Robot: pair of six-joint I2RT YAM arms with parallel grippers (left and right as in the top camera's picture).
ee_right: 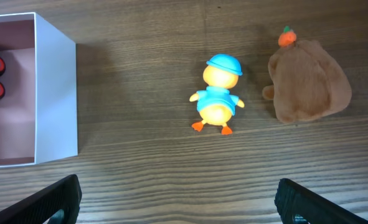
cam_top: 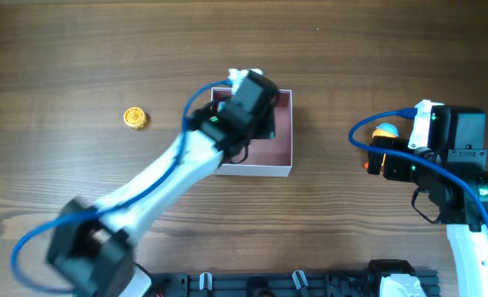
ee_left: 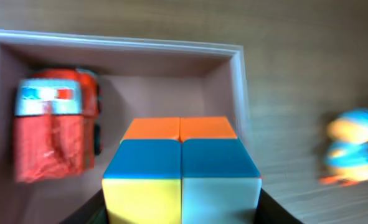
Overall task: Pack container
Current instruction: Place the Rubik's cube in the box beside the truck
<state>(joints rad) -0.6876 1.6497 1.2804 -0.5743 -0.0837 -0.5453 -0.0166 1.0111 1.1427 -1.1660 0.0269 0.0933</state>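
Observation:
The container (cam_top: 256, 170) is a square white-walled box with a pink inside, at the table's middle. My left gripper (cam_top: 248, 103) hangs over it, shut on a colourful cube (ee_left: 180, 168) with orange, blue, yellow and white faces. The left wrist view shows the cube above the container (ee_left: 171, 46) floor, beside a red toy truck (ee_left: 53, 130) lying inside. My right gripper (ee_right: 177, 199) is open and empty over bare table, right of the container (ee_right: 53, 87). A duck toy (ee_right: 218, 93) with a blue cap lies ahead of it.
A brown plush (ee_right: 308, 84) with an orange tip lies right of the duck. A small yellow round toy (cam_top: 135, 118) sits on the table far left. The duck also shows in the left wrist view (ee_left: 352, 149), outside the box, and overhead (cam_top: 386, 130).

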